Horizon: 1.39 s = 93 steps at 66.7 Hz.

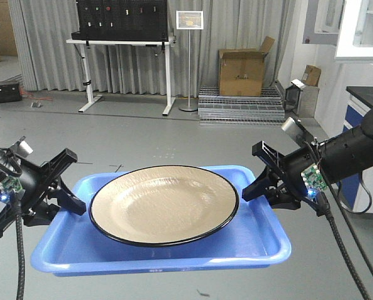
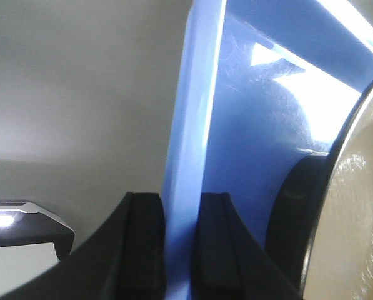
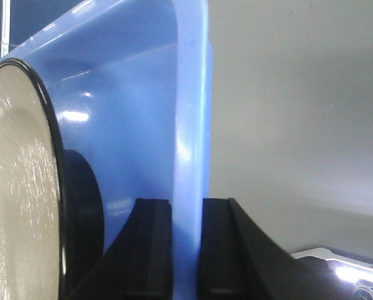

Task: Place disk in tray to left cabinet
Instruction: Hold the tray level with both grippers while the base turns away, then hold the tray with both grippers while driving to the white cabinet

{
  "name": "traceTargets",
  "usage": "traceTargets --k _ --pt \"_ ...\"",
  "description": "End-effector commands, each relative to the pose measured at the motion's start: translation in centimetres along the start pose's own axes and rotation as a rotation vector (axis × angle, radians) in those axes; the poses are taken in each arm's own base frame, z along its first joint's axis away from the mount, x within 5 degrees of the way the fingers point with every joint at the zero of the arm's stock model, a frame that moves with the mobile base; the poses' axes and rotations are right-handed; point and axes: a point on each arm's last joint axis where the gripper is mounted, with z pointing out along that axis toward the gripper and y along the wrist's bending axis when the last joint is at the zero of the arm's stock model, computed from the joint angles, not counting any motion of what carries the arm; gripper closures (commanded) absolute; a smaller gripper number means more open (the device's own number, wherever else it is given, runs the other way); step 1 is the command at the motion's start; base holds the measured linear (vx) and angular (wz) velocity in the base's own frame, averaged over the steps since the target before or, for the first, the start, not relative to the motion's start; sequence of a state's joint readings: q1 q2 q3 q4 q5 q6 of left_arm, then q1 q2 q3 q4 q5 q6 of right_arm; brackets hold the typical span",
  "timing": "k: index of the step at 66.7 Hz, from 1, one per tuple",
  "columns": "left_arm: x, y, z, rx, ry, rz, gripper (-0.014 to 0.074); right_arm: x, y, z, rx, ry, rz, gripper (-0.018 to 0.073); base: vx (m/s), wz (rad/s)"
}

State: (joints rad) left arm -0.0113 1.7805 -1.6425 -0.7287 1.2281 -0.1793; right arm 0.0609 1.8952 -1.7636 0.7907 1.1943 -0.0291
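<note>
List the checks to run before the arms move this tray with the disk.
1. Is the left gripper shut on the tray? Ok: the wrist view shows the rim between its pads.
2. Is the right gripper shut on the opposite rim? Ok, same evidence.
3. Is the disk lying flat inside the tray? Ok.
4. Is the tray level between the arms? Ok, roughly.
5. Is the disk secured against sliding? Cannot tell; nothing holds it.
6. Is the cabinet in sight? Ok; the front-facing view shows it.
</note>
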Motion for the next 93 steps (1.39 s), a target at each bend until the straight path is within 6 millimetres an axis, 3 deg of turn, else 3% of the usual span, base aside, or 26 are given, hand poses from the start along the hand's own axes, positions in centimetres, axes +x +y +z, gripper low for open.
traceTargets --k 1,93 --pt "1.96 -4.34 -2.08 0.236 0.033 -0.004 0.0597 1.36 5.41 -2.43 -0.254 0.005 -0.017 0.0564 0.7 -0.02" --pt "1.94 -4.31 -2.05 0.234 0.032 -0.004 0.0597 1.36 5.41 -2.43 -0.254 0.005 -0.017 0.0564 0.76 -0.05"
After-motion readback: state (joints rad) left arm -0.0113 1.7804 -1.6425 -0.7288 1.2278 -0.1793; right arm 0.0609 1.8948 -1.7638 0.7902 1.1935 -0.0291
